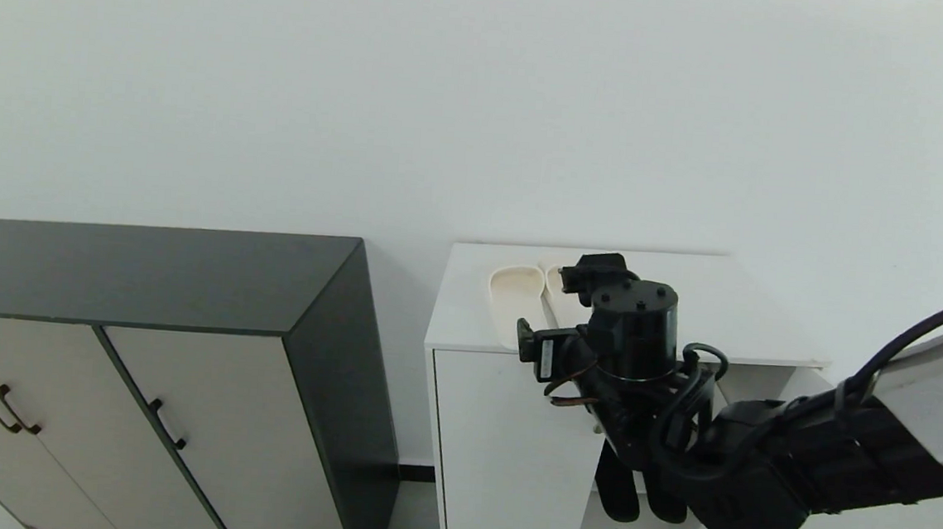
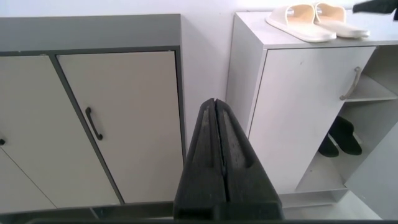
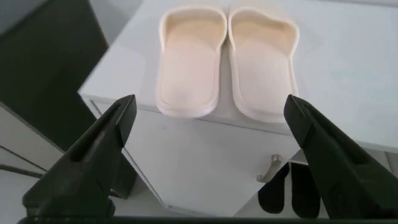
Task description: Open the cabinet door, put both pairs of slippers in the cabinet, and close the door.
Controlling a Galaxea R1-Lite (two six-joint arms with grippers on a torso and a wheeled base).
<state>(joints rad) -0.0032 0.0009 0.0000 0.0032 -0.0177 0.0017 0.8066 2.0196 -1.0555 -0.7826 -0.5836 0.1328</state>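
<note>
In the head view, a pair of cream slippers (image 1: 516, 297) lies side by side on top of the white cabinet (image 1: 508, 450), near its front edge. The right arm (image 1: 755, 475) reaches in front of that cabinet, its wrist just beside the slippers. A dark cabinet (image 1: 147, 275) with pale doors stands to the left, against the wall (image 1: 484, 91).

In the left wrist view, the left gripper (image 2: 215, 109) has its fingers pressed together and holds nothing, well apart from both cabinets. The white cabinet's right half stands open, and a pair of black slippers (image 2: 341, 138) rests on its lower shelf.

In the right wrist view, the right gripper (image 3: 210, 104) hangs above the cream slippers with its fingers spread wide apart, touching neither. A metal handle (image 3: 272, 167) shows below the cabinet's top edge.
</note>
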